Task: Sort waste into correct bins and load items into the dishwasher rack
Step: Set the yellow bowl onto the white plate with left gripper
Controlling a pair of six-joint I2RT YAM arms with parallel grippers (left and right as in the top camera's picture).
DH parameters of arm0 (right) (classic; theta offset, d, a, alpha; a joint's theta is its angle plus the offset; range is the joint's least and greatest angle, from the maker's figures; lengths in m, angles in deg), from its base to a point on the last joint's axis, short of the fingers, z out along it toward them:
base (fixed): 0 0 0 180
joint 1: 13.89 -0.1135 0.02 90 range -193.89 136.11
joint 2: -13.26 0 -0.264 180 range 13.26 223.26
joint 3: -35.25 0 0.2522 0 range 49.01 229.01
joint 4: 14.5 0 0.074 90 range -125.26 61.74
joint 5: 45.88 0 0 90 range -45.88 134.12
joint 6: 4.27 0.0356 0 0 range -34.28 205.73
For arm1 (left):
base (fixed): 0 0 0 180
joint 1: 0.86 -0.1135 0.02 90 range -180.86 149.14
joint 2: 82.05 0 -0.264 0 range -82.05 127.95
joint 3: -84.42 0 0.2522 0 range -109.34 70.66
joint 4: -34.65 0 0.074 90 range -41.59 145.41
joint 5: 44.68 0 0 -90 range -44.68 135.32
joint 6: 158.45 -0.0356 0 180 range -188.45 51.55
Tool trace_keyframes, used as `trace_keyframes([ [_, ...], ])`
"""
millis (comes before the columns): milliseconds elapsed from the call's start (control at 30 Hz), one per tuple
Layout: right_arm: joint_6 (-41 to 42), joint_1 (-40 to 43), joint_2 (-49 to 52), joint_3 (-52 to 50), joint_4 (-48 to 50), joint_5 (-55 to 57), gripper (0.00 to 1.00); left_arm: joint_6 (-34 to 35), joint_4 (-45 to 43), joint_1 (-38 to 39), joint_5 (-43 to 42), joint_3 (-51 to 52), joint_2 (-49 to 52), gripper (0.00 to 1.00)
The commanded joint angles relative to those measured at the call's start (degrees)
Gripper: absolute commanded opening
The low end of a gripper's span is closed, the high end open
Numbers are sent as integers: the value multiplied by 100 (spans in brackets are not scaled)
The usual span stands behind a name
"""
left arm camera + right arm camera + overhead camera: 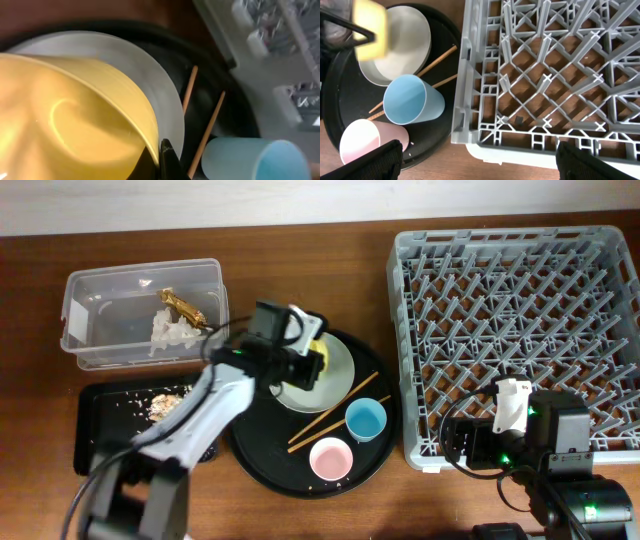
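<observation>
So far the waste half of the job looks finished. The crumpled white tissue (172, 332) and the gold foil wrapper (185, 307) lie together in the clear box (90, 290) at the far left. The brownish food scraps (165, 402) are strewn in the shallow black tray (100, 450) just on the near side of it. No loose waste shows on the round black tray (260, 460) in the middle. Loading, by contrast, has barely begun, as the dishwasher rack (398, 330) on the right has nothing on its pegs. The left gripper (312, 360) is clamped on the rim of the small yellow bowl (75, 125) and holds it tilted over the pale grey plate (338, 370) at the far side of the round tray. The wrist view is too close to tell whether the bowl is clear of the plate or touching it. The plate, the wooden chopsticks (335, 412) lying slantwise beside it, the light blue cup (366, 419) and the pink cup (331, 459) nearer the front all sit on the round tray. That leaves five items to be racked, the bowl first by my reckoning. The right gripper (477, 155) hovers over the rack's near left corner, its fingers spread wide with nothing between them.
</observation>
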Motion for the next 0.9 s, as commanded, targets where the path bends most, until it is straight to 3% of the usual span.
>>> trace_keyframes([
  [0,46,-22,-20,55,13,-7,99,-138,-146,361,472,-74,396,0],
  [67,46,-22,-20,55,13,-7,98,-138,-153,496,553,-76,463,6],
  [100,46,-22,-22,55,13,-7,98,-138,-149,496,553,-76,463,20],
  [200,44,-22,-22,55,11,-7,98,-138,-79,494,553,-127,457,35],
  [333,44,-22,-22,55,13,-4,98,-138,1727,166,573,-1027,-105,42],
  [433,44,-22,-22,55,13,-4,99,-133,2813,87,564,-1121,-704,47],
  [533,44,-22,-20,55,13,-2,99,-136,4096,341,535,-1008,-721,47],
  [667,44,-22,-20,55,13,-4,99,-133,3939,732,546,-208,-721,50],
  [833,46,-22,-20,55,11,-7,99,-131,3069,1043,529,634,-719,49],
  [867,46,-22,-20,55,11,-4,99,-114,2909,1097,529,697,-721,26],
])
